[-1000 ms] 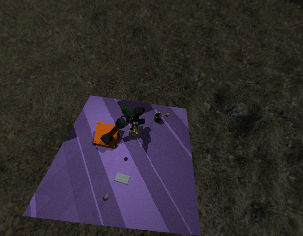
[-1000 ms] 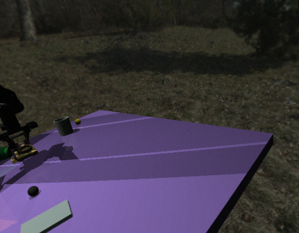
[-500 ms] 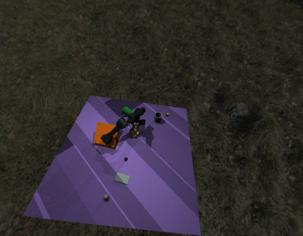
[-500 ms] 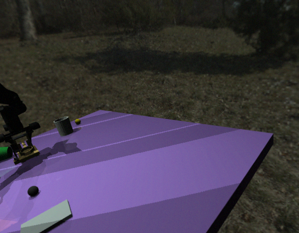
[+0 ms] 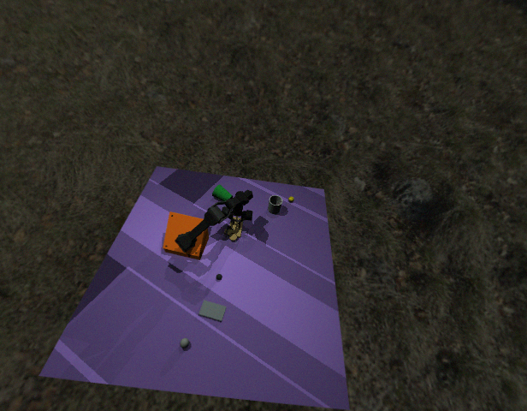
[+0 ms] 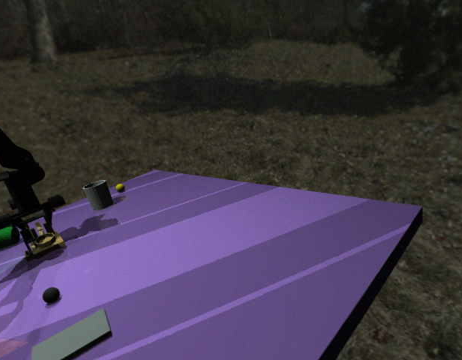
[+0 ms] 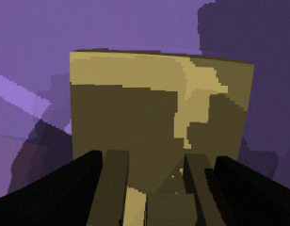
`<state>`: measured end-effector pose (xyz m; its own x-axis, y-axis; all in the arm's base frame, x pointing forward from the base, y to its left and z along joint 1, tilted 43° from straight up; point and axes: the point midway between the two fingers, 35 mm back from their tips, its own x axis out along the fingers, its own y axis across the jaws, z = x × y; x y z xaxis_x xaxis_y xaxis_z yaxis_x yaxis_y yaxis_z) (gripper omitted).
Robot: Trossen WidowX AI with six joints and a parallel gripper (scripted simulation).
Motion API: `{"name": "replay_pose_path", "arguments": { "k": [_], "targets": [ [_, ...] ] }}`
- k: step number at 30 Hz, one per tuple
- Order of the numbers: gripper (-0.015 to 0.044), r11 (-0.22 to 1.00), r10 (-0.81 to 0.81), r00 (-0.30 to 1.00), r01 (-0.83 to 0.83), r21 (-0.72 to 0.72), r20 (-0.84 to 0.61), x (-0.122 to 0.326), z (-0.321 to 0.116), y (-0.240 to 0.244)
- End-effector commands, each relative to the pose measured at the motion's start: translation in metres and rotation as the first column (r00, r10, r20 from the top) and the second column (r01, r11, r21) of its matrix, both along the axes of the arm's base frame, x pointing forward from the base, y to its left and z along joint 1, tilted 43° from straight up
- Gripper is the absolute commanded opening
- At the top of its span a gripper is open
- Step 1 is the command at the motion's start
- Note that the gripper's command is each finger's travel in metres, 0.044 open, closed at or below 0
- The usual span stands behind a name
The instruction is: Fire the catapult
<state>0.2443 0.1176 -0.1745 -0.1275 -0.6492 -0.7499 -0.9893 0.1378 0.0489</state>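
The tan catapult (image 5: 233, 233) (image 6: 48, 247) (image 7: 121, 113) is at or just above the purple table top, beside the orange block; I cannot tell whether it touches the table. My gripper (image 5: 235, 218) (image 6: 38, 233) (image 7: 159, 164) points down and is shut on the catapult, with a finger on each side of its upright parts. The catapult's round cup shows no ball in the exterior view. The mug (image 5: 275, 205) (image 6: 98, 195), grey in this light, stands upright towards the far edge. A yellow ball (image 5: 291, 199) (image 6: 120, 187) lies beside it. A black ball (image 5: 218, 276) (image 6: 51, 295) lies nearer.
An orange block (image 5: 173, 229) lies under the arm. A green cylinder (image 5: 221, 193) (image 6: 1, 237) lies behind the gripper. A flat grey-green slab (image 5: 212, 311) (image 6: 74, 336) lies towards the near side, with a pale grey ball (image 5: 184, 342) nearer still.
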Motion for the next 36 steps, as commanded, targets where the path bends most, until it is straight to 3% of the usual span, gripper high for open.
{"name": "replay_pose_path", "arguments": {
  "k": [1, 10, 23, 27, 31, 36],
  "targets": [
    [0.0000, 1.000, 0.011, 1.000, -0.011, 0.003, 0.006, 0.001, -0.002, -0.002],
    [0.0000, 1.000, 0.000, 1.000, 0.000, 0.000, 0.000, -0.001, -0.005, -0.004],
    [0.0341, 1.000, 0.000, 1.000, 0.000, 0.000, 0.000, -0.001, -0.005, -0.004],
    [0.0440, 1.000, 0.000, 1.000, 0.000, 0.003, -0.001, 0.007, 0.024, 0.024],
    [0.0440, 1.000, -0.001, 1.000, 0.001, 0.003, -0.004, 0.010, 0.068, 0.059],
    [0.0440, 1.000, 0.009, 1.000, -0.009, 0.008, 0.000, 0.011, 0.061, 0.056]
  ]
}}
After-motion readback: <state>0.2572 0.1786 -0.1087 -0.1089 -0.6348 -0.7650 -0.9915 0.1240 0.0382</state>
